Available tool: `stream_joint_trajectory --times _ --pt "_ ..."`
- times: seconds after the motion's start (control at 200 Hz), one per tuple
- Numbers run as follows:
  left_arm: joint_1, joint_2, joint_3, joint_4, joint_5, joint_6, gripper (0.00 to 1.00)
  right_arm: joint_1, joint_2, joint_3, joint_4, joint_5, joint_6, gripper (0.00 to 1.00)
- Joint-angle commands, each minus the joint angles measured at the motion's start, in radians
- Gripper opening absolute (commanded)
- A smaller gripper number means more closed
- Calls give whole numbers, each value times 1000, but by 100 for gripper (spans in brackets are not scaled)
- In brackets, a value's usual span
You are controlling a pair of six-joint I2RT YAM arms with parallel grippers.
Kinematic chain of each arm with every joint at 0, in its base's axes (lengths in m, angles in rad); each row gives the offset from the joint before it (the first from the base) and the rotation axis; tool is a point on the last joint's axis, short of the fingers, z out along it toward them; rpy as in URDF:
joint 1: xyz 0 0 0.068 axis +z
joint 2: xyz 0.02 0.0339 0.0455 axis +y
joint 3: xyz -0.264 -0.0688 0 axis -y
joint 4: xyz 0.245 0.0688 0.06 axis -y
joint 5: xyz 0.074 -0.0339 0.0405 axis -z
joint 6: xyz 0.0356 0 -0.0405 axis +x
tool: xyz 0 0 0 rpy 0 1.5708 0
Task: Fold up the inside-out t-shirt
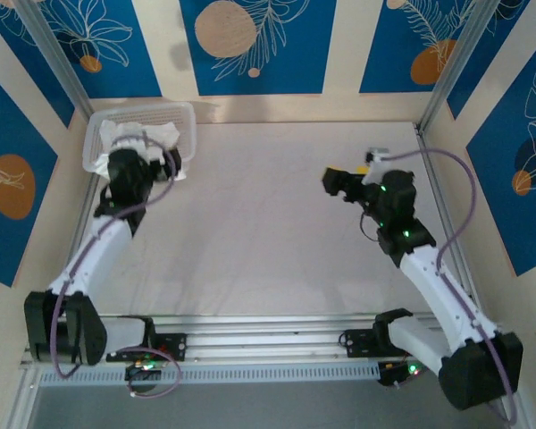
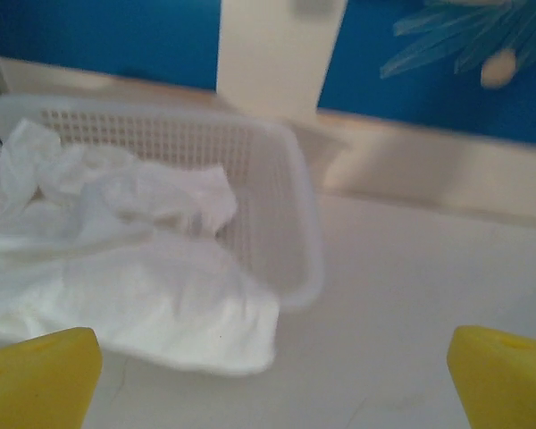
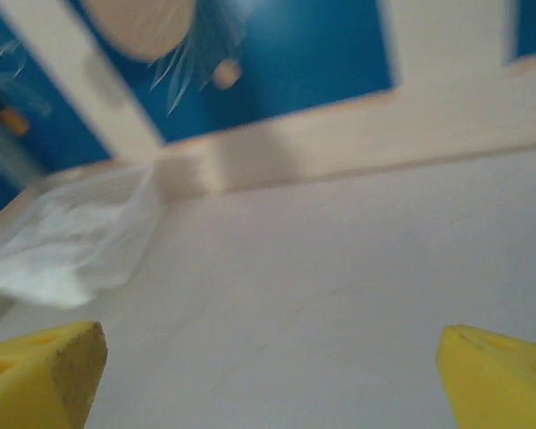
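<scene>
The inside-out t-shirt (image 2: 143, 286) is a crumpled white heap lying in the white mesh basket (image 2: 277, 179), with one fold spilling over the basket's near rim onto the table. From above, the t-shirt (image 1: 125, 136) fills the basket (image 1: 186, 116) at the far left corner. My left gripper (image 2: 272, 384) hangs open just in front of the spilled fold, its yellow pads (image 2: 36, 375) wide apart and holding nothing. My right gripper (image 1: 335, 179) is open above the right half of the table, facing the back wall, with the t-shirt (image 3: 45, 268) off to its left. Its pads (image 3: 45, 371) hold nothing.
The white tabletop (image 1: 268, 223) stretches between the arms. Blue and cream patterned walls (image 1: 259, 45) close in the back and sides. A metal rail (image 1: 438, 206) runs along the right edge.
</scene>
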Motion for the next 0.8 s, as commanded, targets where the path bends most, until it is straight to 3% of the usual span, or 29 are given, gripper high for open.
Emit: stream_joint_trajectory --times 0.0,0.085,0.22,0.465,0.505,0.545,0.615,0.645,0.795 --pt "56 172 220 -400 5 -217 99 129 189 227 -453 -133 74 96" --pt "114 315 365 -440 57 -281 99 200 313 371 -560 -150 55 97" --pt "165 581 653 -547 86 -306 99 207 414 468 -610 -211 71 98" --pt "221 885 976 -736 64 -323 97 207 426 479 -660 -196 48 98" --pt "222 928 1033 -771 70 -298 91 207 419 472 -658 -195 50 98" --pt "223 959 1086 -803 75 -273 77 207 414 467 -655 -198 50 98" --pt "222 969 1137 -813 101 -233 19 207 410 465 -655 -197 52 98" --pt "223 957 1146 -805 121 -218 1 207 409 465 -654 -196 53 99" --pt "219 806 1183 -744 286 -204 0 202 392 479 -627 -191 78 99"
